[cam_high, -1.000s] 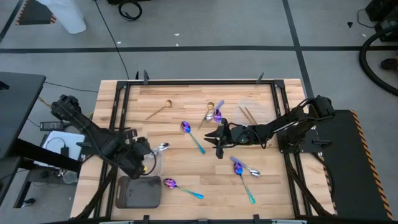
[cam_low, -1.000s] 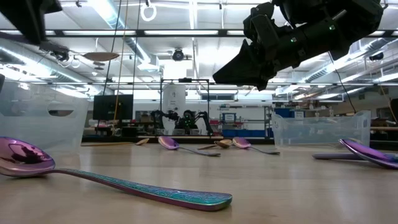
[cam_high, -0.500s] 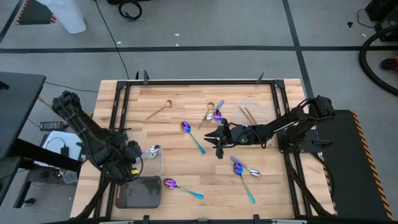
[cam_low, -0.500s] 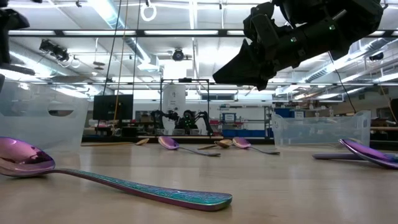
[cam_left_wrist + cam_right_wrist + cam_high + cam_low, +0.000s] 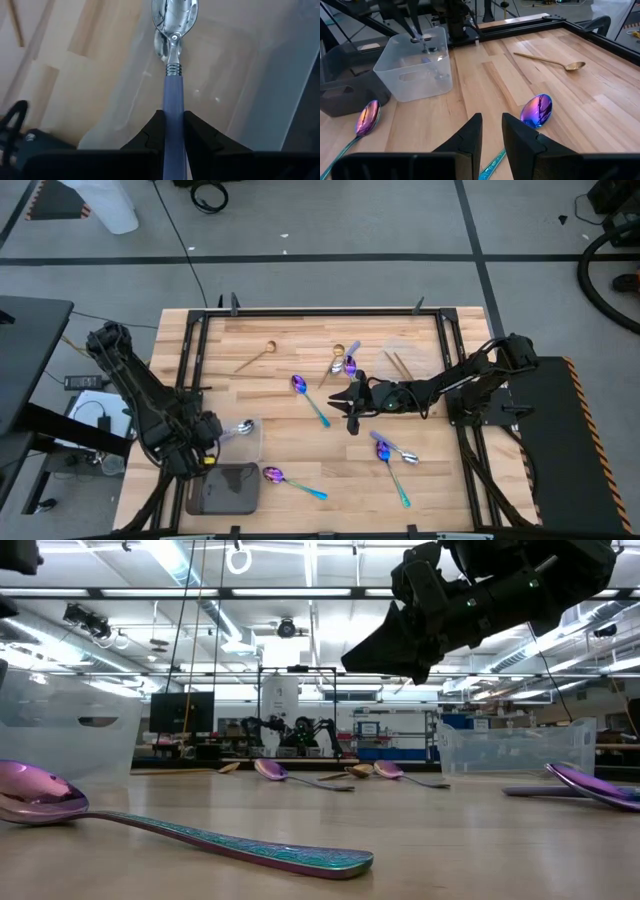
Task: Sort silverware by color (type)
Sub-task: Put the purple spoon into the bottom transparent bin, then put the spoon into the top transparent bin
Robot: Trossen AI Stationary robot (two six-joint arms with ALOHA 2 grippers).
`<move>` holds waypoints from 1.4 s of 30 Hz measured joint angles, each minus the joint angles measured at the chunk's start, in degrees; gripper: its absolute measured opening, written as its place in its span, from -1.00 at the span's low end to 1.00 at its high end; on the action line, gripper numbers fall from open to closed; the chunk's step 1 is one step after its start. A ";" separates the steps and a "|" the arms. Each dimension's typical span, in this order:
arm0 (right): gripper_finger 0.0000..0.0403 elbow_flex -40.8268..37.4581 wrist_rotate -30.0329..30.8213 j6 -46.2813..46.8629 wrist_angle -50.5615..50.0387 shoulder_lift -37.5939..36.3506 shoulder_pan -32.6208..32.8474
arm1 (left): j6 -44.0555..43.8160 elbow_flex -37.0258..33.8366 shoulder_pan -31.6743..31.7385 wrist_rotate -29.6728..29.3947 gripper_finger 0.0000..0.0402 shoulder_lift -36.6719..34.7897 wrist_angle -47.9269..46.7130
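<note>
Left wrist view shows the left end effector [image 5: 173,131] clamped on a silver spoon [image 5: 174,60] above the clear tray [image 5: 235,75]; released tilted, it may bounce outside.

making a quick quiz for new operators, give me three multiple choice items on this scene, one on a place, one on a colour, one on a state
1. Where is the silver spoon that the left claw holds?
A. over the clear tub
B. on the dark tray
C. beside the gold spoon

2. What colour is the handle of the spoon lying next to the dark tray?
A. gold
B. teal
C. black

3. What is the right claw doing?
A. gripping a purple spoon
B. resting in the clear tub
C. holding nothing, above the table

Answers:
1 A, the left wrist view shows the bowl of the spoon hanging over the tub's clear floor.
2 B, the high view shows a purple bowl and a teal handle.
3 C, the right wrist view shows only wood and the handle of a spoon lying on the table beyond between its fingers.
</note>
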 joint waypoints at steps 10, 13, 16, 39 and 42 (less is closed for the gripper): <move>-0.58 0.00 -0.01 -0.02 0.48 0.00 0.00 | -1.05 -7.28 0.00 0.06 -0.98 0.02 8.93; -0.58 0.00 0.00 -0.02 0.48 0.00 0.00 | -1.53 -7.94 0.00 0.10 -0.95 0.02 9.60; -0.58 0.00 0.00 -0.02 0.48 0.00 0.00 | -1.52 -7.94 0.00 0.09 -0.95 0.02 9.97; -0.58 0.00 -0.04 -0.02 0.84 0.00 0.00 | 10.97 -2.86 11.68 -0.12 -0.59 0.04 12.32; -0.58 0.00 -0.73 -0.02 0.83 0.00 -0.02 | 14.46 -1.36 14.83 -1.82 -0.60 0.04 12.33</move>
